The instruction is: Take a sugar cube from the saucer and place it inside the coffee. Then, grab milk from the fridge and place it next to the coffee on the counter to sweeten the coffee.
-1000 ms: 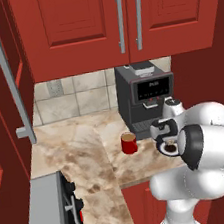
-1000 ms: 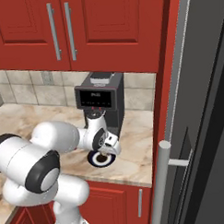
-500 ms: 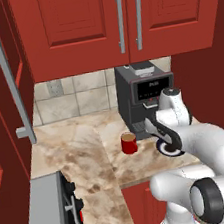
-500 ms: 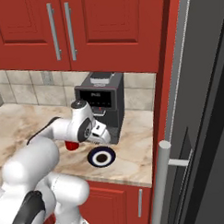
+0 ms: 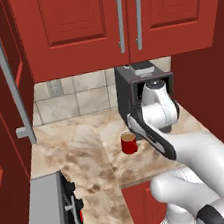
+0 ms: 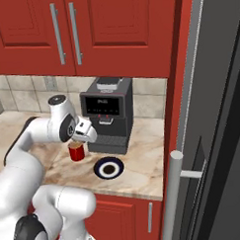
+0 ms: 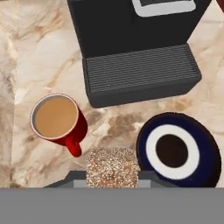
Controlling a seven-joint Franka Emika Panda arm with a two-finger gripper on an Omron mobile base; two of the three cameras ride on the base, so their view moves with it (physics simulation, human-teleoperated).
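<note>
In the hand view the sugar cube (image 7: 112,166) is sitting at six o'clock, pinched between the two tips of the hand (image 7: 112,175), which are closing snugly against its left and right faces; nothing else is in its hold. The cube is speckled tan and grainy, so it is probably light, rigid and crumbly: a gentle squeeze on two flat opposite faces, as here, looks like the right hold, and a harder one would risk chipping its corners.

The coffee (image 7: 58,118) is standing at about ten o'clock from the cube, its handle pointing toward the cube, its mouth open and showing pale brown liquid. The saucer (image 7: 205,144) is lying at about three o'clock, just beside the cube in this view, and the black coffee machine (image 7: 131,52) is taking up twelve o'clock. All are resting on the marbled tabletop (image 7: 43,57).

In the right base view the hand (image 6: 87,134) is hovering just above the red cup (image 6: 76,151), with the saucer (image 6: 98,167) at about four o'clock from the cup. The cup's mouth is small, so the cube will likely need centring over it before release.
</note>
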